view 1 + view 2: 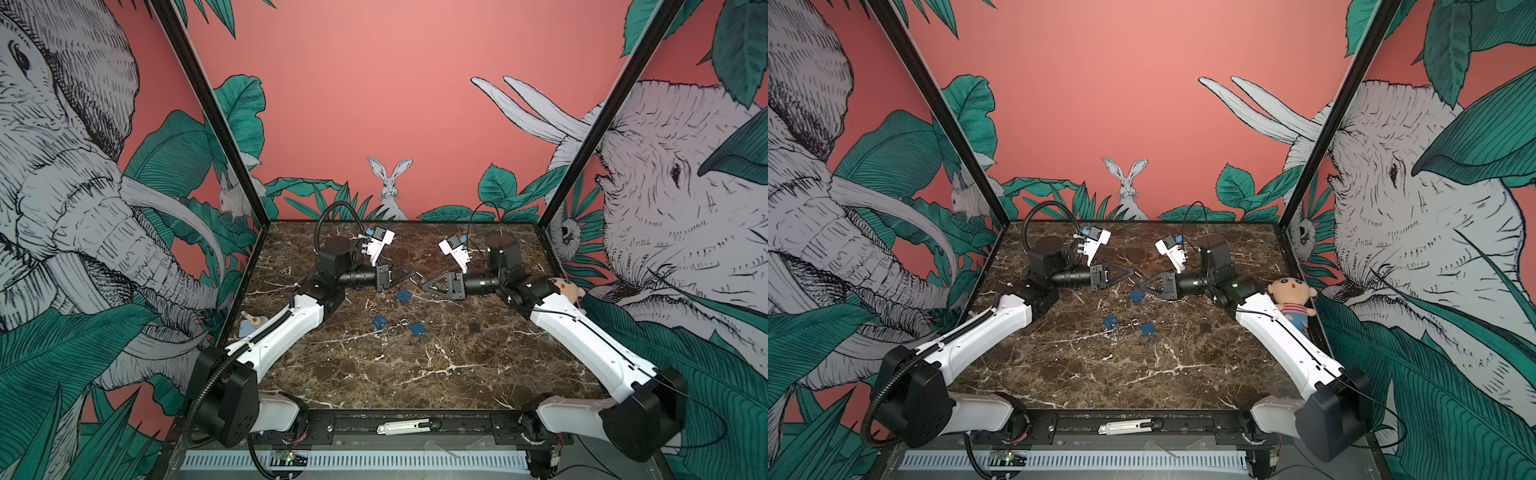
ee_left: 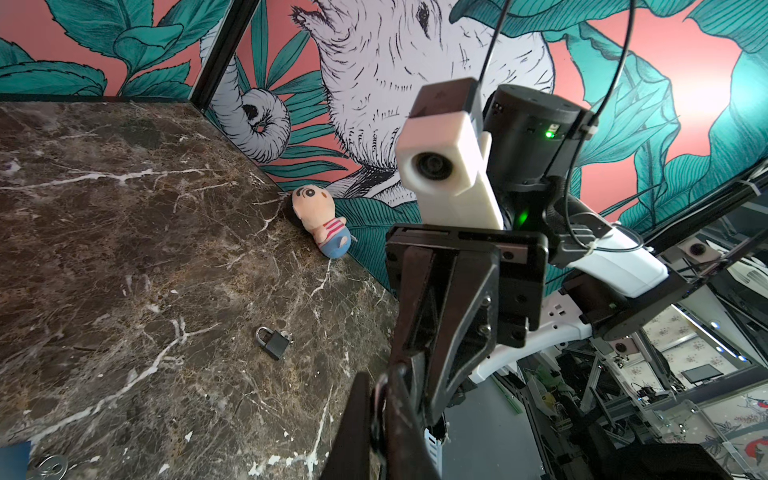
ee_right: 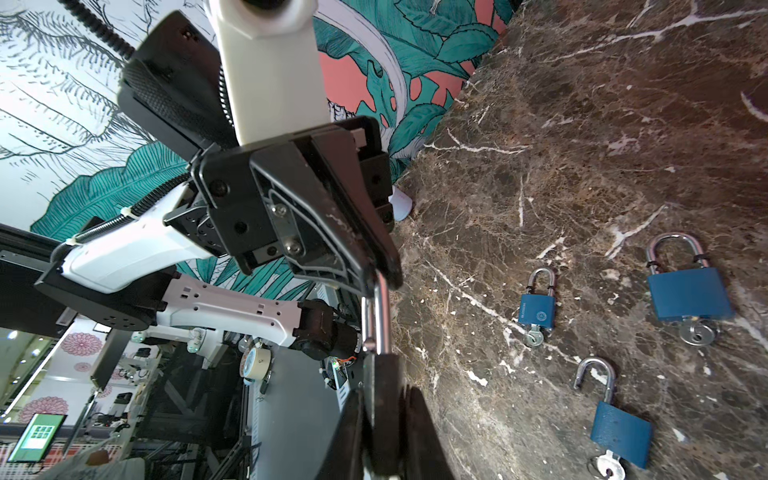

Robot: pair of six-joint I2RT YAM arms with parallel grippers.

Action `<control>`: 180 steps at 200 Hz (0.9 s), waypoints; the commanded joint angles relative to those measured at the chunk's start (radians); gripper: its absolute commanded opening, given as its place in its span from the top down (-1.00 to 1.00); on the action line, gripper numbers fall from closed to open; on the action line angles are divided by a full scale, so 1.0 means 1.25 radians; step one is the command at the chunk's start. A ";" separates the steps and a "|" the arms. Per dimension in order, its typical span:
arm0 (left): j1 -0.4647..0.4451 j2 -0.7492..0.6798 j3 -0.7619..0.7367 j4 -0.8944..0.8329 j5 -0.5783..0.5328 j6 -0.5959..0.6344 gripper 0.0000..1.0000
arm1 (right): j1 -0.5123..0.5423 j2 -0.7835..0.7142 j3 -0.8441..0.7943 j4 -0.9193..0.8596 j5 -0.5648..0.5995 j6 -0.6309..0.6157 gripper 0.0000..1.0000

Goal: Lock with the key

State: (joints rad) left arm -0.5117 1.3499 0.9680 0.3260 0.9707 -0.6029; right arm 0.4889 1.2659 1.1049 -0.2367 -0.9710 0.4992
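Two sets of jaws meet tip to tip above mid-worktop; both top views blur what sits between left gripper and right gripper. I get it from the right wrist view: right jaws clamped on the held padlock, left jaws pinched together on the top of its silver shackle. Its keyway is hidden. That view also gives a key, seated in the base of an open blue padlock lying flat. Two closed blue padlocks nearby carry keys too. The left wrist view adds a black padlock, well apart, and a plush doll by the wall. From above, the right arm covers part of it.
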 commanded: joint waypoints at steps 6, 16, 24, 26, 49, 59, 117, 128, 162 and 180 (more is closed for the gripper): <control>0.000 0.029 -0.033 -0.024 -0.019 0.010 1.00 | 0.007 -0.051 0.010 0.190 -0.094 0.052 1.00; -0.001 0.031 -0.038 -0.013 -0.016 0.005 1.00 | 0.007 -0.050 0.006 0.208 -0.100 0.065 1.00; 0.001 0.031 -0.042 -0.008 -0.015 0.006 1.00 | 0.007 -0.051 0.002 0.232 -0.108 0.079 1.00; 0.000 0.031 -0.042 -0.008 -0.015 0.006 1.00 | 0.007 -0.050 0.001 0.237 -0.109 0.083 1.00; -0.001 0.034 -0.053 0.006 -0.014 -0.005 1.00 | 0.007 -0.043 -0.002 0.274 -0.118 0.109 1.00; -0.002 0.032 -0.060 0.021 -0.012 -0.012 1.00 | 0.007 -0.039 -0.004 0.292 -0.123 0.123 1.00; -0.022 0.038 -0.080 0.047 -0.008 -0.022 1.00 | 0.007 -0.027 -0.016 0.390 -0.137 0.197 1.00; -0.026 0.041 -0.081 0.050 -0.008 -0.025 1.00 | 0.007 -0.024 -0.016 0.393 -0.136 0.197 1.00; -0.042 0.040 -0.095 0.080 -0.006 -0.050 1.00 | 0.007 -0.016 -0.010 0.392 -0.132 0.197 1.00; -0.053 0.038 -0.101 0.079 -0.005 -0.052 1.00 | 0.008 -0.009 -0.003 0.380 -0.130 0.187 1.00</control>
State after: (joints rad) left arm -0.5243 1.3609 0.8970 0.5201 0.9615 -0.6624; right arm 0.4751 1.2671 1.0348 -0.0231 -1.0393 0.7483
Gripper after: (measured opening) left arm 0.088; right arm 0.127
